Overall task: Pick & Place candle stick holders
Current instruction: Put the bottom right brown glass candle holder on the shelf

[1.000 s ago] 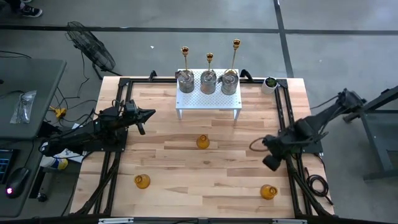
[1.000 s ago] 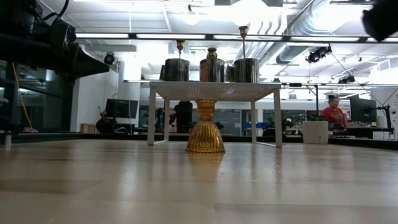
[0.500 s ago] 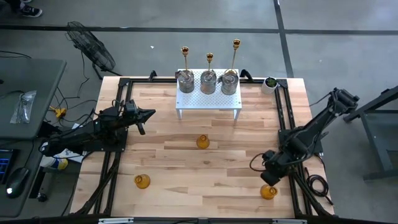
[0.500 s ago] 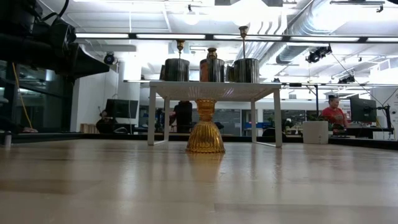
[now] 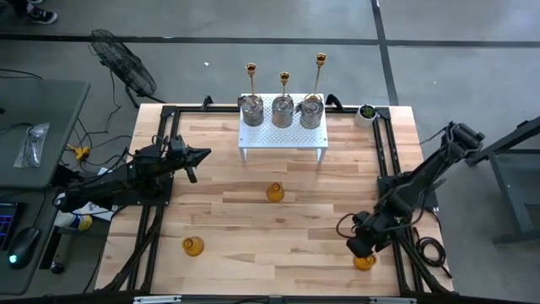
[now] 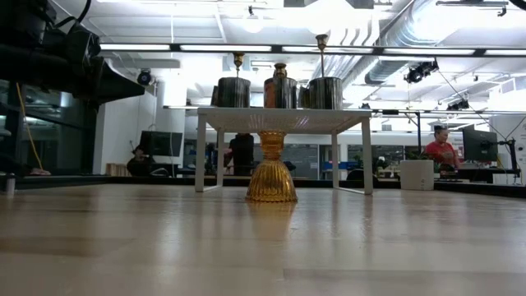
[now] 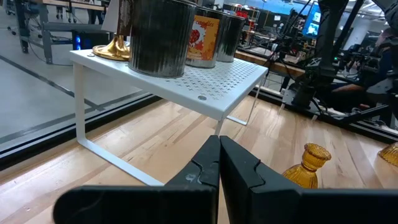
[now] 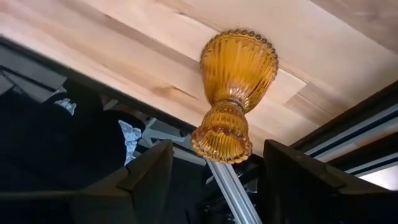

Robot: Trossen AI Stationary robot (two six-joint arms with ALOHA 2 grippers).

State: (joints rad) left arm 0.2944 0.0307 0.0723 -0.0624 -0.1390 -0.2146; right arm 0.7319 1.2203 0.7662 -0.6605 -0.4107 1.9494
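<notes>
Risk first: the amber glass holder (image 8: pixel 234 93) sits right at the near right corner of the surface (image 5: pixel 253 219), beside the dark frame rail. The right gripper (image 8: pixel 211 177) hangs over it with fingers (image 8: pixel 146 180) spread either side of the neck, gripping nothing yet. Ribbed glass looks slick, and the top is narrower than the base, so I'd guess an off-centre squeeze could tip it or knock it off the edge. Two more amber holders are out on the wood, one mid-surface (image 5: pixel 274 192), one near the left front (image 5: pixel 193 246). Silver jars (image 5: pixel 283 111) and gold sticks (image 5: pixel 284 80) stand on the white perforated shelf (image 5: pixel 283 139). Left gripper (image 5: pixel 201 154) waits at the left edge, fingers pressed together, empty.
</notes>
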